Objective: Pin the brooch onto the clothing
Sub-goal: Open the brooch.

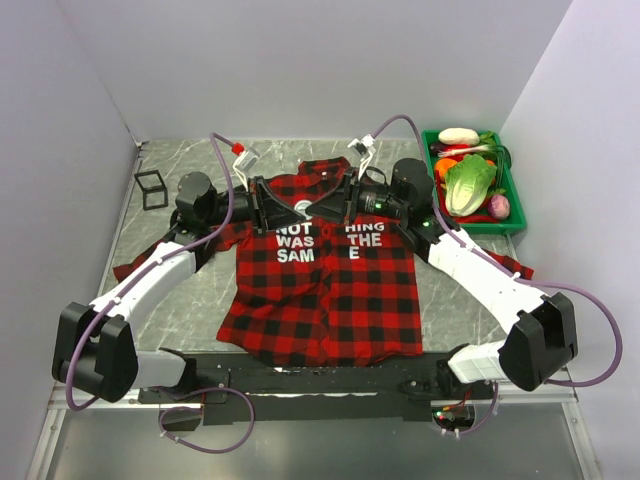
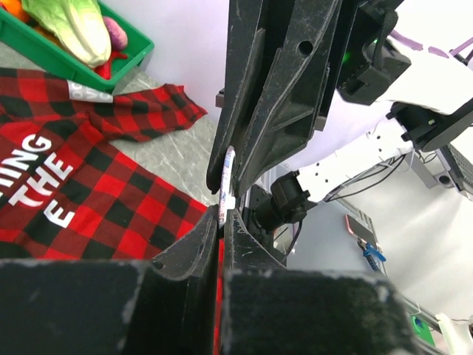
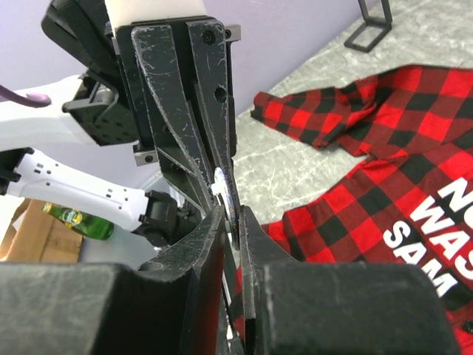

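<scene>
Robotics lab cell: plain lilac walls (image 1: 300, 60) around a marble-look table (image 1: 200, 312) (toy vegetables (image 1: 468, 185) in a green tray (image 1: 480, 228)).

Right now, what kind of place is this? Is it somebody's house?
Probably a robot practice lab, not a house. Plain walls box in a marble-look table, a left arm and a right arm are bolted at its edge, and a plaid shirt and a green tray of vegetables lie on it.

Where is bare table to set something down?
Free table: front-left, between left arm and shirt; front-right, between shirt and right arm; left, between cube and left arm. Crowded: over the collar, where the arms meet; the tray is full.
</scene>
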Available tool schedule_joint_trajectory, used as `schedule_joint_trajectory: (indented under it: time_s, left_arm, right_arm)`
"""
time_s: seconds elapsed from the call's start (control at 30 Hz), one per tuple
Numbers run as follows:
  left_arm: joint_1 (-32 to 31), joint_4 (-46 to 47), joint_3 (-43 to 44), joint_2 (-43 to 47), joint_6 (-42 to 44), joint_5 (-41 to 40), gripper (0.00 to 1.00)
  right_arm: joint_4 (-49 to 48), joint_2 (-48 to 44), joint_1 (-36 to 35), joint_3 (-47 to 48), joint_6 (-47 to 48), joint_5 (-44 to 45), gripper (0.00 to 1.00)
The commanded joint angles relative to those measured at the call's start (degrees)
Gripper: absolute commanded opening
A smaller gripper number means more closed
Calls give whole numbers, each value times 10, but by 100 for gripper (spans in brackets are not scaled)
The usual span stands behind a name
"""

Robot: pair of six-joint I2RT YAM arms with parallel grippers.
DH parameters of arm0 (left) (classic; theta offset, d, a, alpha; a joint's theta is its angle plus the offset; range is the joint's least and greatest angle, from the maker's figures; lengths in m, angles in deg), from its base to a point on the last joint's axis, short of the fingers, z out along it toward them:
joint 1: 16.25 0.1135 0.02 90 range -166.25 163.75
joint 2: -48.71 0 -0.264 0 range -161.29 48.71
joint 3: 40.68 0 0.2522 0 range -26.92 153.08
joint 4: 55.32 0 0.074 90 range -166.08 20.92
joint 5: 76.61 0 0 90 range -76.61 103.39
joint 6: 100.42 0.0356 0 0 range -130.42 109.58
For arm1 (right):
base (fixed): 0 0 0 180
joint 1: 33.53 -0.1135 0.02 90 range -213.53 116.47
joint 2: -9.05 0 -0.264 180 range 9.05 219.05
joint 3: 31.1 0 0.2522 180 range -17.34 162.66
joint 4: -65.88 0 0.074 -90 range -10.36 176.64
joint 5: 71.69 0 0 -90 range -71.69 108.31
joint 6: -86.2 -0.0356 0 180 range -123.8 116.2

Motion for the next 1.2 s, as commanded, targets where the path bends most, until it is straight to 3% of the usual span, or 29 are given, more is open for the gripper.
schedule_joint_trajectory:
  time_s: [0.0, 0.7, 0.9, 1.17]
  left_arm:
    - [-10, -15, 29, 18, 29, -6, 1]
    - [-14, -46, 37, 23, 52, -11, 1]
    - [-14, -45, 38, 6, 45, -14, 1]
    - [-14, -70, 42, 2, 62, -23, 1]
  right_arm:
    - [37, 1, -5, 36, 29, 14, 17]
    - [95, 13, -18, 59, 58, 51, 15]
    - [82, -18, -18, 46, 50, 52, 28]
    - [83, -69, -11, 30, 53, 109, 61]
